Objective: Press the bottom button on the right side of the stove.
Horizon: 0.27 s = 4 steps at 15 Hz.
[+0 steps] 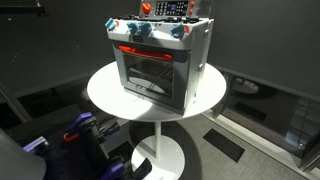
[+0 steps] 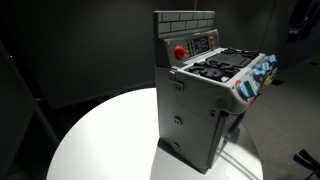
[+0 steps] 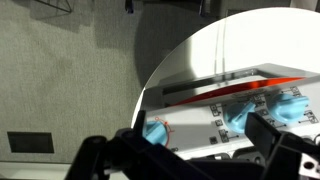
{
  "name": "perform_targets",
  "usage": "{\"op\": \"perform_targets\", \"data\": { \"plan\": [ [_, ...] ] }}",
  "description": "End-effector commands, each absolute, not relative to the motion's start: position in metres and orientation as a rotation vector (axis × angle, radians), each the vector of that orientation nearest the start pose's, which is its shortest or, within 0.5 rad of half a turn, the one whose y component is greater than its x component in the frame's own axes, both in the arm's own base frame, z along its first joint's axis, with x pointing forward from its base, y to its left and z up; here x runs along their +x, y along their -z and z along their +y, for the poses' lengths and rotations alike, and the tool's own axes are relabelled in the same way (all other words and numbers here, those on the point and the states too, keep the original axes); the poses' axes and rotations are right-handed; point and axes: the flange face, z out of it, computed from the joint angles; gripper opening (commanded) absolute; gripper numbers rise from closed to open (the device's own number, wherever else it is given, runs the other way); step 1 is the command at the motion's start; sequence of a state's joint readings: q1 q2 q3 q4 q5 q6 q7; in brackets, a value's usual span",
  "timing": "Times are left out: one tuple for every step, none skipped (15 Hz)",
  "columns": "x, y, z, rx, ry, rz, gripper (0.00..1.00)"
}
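The stove [image 1: 160, 62] is a small grey toy oven standing on a round white table [image 1: 105, 92]. It has a windowed door, a red bar handle [image 1: 140, 50] and blue knobs [image 1: 180, 32] along its front top edge. In an exterior view the stove [image 2: 200, 100] shows its grey side wall, a brick-pattern back panel and a red button [image 2: 180, 52] next to a small button panel. In the wrist view my gripper [image 3: 190, 138] is open and empty, hovering above the stove's knob strip [image 3: 200, 115]. Blue knobs [image 3: 157, 130] lie between the fingers. The gripper shows at the lower left of one exterior view.
The white table [image 3: 200, 50] ends in a curved edge, with grey carpet [image 3: 60, 70] beyond it. A purple and blue part of my arm shows in the foreground. Dark walls surround the scene.
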<state>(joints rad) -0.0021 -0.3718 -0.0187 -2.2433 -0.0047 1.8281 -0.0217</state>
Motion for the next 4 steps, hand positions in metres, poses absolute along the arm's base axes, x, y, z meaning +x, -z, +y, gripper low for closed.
{"op": "perform_targets", "data": {
  "plan": [
    [0.4361,-0.5119,-0.0101,-3.137,-0.071,-0.006,1.0],
    [0.4359,-0.5113,-0.0102,-3.137,-0.073,-0.006,1.0],
    [0.4358,-0.5109,-0.0103,-3.137,-0.074,-0.006,1.0],
    [0.4357,-0.5106,-0.0103,-3.137,-0.075,-0.006,1.0]
  ]
}}
